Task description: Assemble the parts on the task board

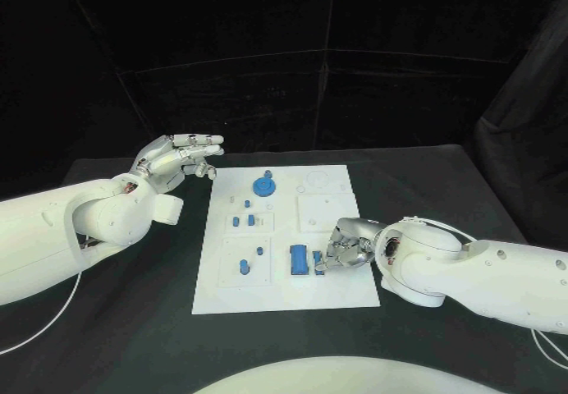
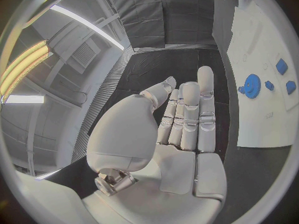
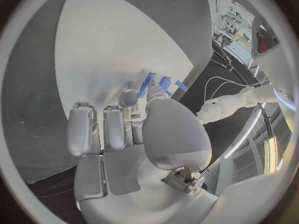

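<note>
Black table (image 1: 142, 328): right hand (image 1: 345, 246) seemingly pinches blue part (image 1: 318, 264).

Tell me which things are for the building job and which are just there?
For the job: white board, blue gear, blue block, small blue pieces, right robot hand.

Just there: black table, left robot hand held off the board.

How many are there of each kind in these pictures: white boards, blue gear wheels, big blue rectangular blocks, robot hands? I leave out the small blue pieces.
White task board: 1
Blue gear wheel: 1
Big blue rectangular block: 1
Robot hands: 2, the left hand and the right hand
Total: 5
</note>
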Tool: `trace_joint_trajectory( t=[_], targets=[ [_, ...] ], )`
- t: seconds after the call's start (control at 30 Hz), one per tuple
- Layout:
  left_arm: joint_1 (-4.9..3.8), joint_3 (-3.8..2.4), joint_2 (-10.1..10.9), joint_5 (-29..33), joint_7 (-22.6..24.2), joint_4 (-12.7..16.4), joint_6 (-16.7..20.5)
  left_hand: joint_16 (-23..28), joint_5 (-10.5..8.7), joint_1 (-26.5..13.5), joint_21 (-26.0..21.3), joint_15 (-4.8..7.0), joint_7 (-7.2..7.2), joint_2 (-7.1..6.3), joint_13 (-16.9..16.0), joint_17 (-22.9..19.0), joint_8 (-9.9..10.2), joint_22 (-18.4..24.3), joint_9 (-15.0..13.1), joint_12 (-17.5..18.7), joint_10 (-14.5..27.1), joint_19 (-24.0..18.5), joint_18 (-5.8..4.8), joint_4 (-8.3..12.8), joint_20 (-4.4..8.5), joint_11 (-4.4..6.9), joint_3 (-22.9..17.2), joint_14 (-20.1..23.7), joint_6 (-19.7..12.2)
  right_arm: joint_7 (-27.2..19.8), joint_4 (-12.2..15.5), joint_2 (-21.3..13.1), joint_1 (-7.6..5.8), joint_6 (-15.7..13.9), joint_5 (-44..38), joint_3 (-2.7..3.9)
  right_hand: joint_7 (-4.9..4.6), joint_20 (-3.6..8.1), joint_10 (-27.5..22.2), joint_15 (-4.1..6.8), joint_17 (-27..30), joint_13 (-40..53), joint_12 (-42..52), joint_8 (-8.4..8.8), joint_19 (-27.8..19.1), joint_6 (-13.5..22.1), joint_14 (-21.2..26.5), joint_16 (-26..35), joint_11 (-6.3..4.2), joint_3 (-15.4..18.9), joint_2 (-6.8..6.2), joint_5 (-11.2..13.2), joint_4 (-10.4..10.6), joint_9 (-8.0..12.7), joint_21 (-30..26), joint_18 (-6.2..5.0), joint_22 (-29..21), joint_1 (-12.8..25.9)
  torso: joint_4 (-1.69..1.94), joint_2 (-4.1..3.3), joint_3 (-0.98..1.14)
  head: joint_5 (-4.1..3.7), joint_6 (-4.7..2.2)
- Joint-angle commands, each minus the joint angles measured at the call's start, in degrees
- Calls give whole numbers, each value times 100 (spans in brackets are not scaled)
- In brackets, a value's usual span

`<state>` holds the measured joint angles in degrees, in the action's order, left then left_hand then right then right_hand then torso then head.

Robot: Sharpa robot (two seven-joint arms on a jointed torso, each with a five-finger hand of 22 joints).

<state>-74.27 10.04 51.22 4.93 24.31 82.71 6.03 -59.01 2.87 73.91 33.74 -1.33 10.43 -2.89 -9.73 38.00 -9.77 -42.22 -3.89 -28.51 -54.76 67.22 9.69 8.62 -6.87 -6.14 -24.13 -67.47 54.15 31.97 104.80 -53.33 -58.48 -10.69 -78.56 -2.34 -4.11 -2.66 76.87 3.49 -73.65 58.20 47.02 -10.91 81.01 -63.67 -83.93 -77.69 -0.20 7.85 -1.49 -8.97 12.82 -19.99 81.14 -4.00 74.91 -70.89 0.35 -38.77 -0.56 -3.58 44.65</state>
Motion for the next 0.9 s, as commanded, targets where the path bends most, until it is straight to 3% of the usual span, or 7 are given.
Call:
trace_joint_trajectory(
  t=[0.03,0.33,0.47,0.53,0.63,0.73,0.9],
  targets=[
    [-10,-4,4,-10,17,10,-70,2,-11,-4,-20,-6,9,56,-9,-4,-19,5,-3,-12,26,-26,73,15,-10,-6,23,41,-40,-97,46,-54,11,-78,9,-14,-13,-7,4,33,-2,7,-29,-6,6,26,-304,27,8,93,-36,1,12,0,-18,78,291,25,-18,3,5,2,-12],
    [-9,-2,-7,-10,33,-5,-69,8,-12,-10,-22,-8,10,52,-9,-20,-21,7,-3,-19,34,-29,72,17,-11,-9,30,52,-41,-1426,182,-449,0,-612,1209,-9,-104,-55,-301,-32,466,-357,-597,126,-394,284,-175,440,89,364,-173,14,132,7,-436,-51,-224,118,-7,26,-7,-50,-102],
    [-7,-1,-51,-10,69,-43,-74,292,-10,-163,-156,-55,20,-5,31,-329,-23,76,-1,39,179,-198,51,-54,-53,-56,134,370,-65,-2563,-73,-506,-96,-702,2440,-6,-256,-164,-1020,-162,2319,-1072,-1634,264,-1690,580,475,2277,237,309,-8,-56,-73,38,-1954,-438,-1950,-321,-4,62,-27,-95,-197],
    [-2,0,-80,-10,106,-82,-79,655,-30,-293,-434,-132,29,-61,81,-512,-21,234,1,105,263,-514,52,-124,-92,-66,245,724,-99,-3258,-370,-435,-198,-658,3316,-4,-361,-257,-1339,-263,3406,-1423,-2047,353,-2473,735,929,3544,349,273,101,-115,-210,79,-3046,-634,-3041,-598,-17,115,-39,-111,-272],
    [7,3,-170,-10,180,-201,-79,1634,19,-482,-1119,-271,-8,-127,205,-1018,-9,667,1,274,303,-1202,-10,-252,-241,-126,444,1354,-138,-4071,-907,-252,-314,-515,4526,0,-648,-550,-2003,-701,4141,-2312,-2983,551,-3276,991,2096,5018,691,177,269,3,-474,247,-4228,-516,-3737,-1086,-24,211,-76,-155,-465],
    [23,5,-303,-5,300,-399,-42,2857,-17,-461,-1947,-453,-40,-41,446,-1688,35,1326,2,637,103,-1759,0,-338,-481,-214,644,1490,-83,-4687,-1620,82,-382,-440,5442,64,-587,-833,-1953,-964,5006,-3339,-3607,716,-3638,1043,2591,6192,820,105,403,208,-718,502,-5286,-520,-4460,-1326,-49,314,-108,-177,-709],
    [65,5,-606,95,492,-848,154,3835,-13,-381,-2579,-675,-135,12,623,-2225,176,1894,13,1157,51,-2192,40,-366,-756,-370,848,1631,-62,-5308,-2825,722,-433,-363,6335,226,-509,-1152,-1641,-1077,6011,-4593,-4104,727,-3490,993,2369,7093,906,60,554,210,-1048,975,-6410,-660,-5353,-1223,-88,437,-115,-146,-986]
  ],
)
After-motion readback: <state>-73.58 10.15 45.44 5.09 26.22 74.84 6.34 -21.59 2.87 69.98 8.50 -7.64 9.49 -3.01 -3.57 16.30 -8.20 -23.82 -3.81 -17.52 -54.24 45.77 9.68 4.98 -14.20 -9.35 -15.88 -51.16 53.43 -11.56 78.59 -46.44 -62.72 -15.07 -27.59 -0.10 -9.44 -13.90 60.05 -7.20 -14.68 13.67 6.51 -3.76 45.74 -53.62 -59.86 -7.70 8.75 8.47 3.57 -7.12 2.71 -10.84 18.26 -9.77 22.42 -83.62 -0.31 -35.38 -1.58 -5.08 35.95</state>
